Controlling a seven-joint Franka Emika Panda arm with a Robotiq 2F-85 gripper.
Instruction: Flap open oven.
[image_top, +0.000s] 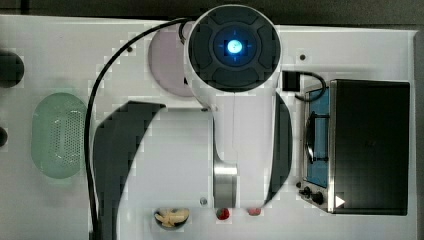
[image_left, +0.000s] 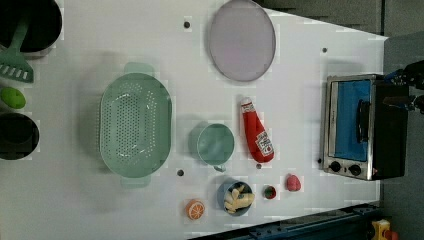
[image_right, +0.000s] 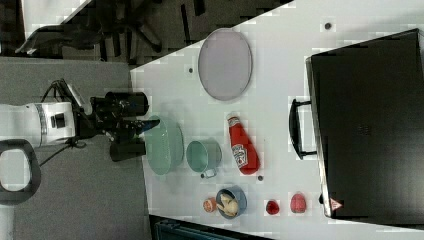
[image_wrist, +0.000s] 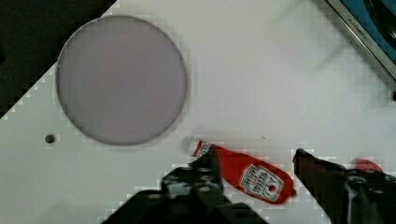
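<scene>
And there's the oven (image_left: 362, 127), parked at the far right end of the white bench (image_left: 75, 200) in the left view, door shut, blue glass facing the rest of the spread and the dark bar handle (image_left: 362, 121) running across it. Two black knobs (image_left: 345, 168) sit at the lower end of its silver front in the left view. Nothing is touching it.

Out from the oven door, a red ketchup bottle (image_left: 256, 132) lies flat on its side, with a pale lilac round plate (image_left: 242, 40) further up in the left view. Beside the bottle stands a mint green cup (image_left: 215, 145), then a big perforated green colander (image_left: 135, 125). Along the bench's lower edge in the left view: a red strawberry-like piece (image_left: 293, 183), a small red item (image_left: 269, 192), a blue bowl (image_left: 235, 197) of pale pieces, and an orange slice (image_left: 195, 209).

The gripper (image_wrist: 254, 163) hangs high over the bench, jaws spread and holding nothing, the ketchup bottle showing between them in the wrist view, well apart from the oven.
</scene>
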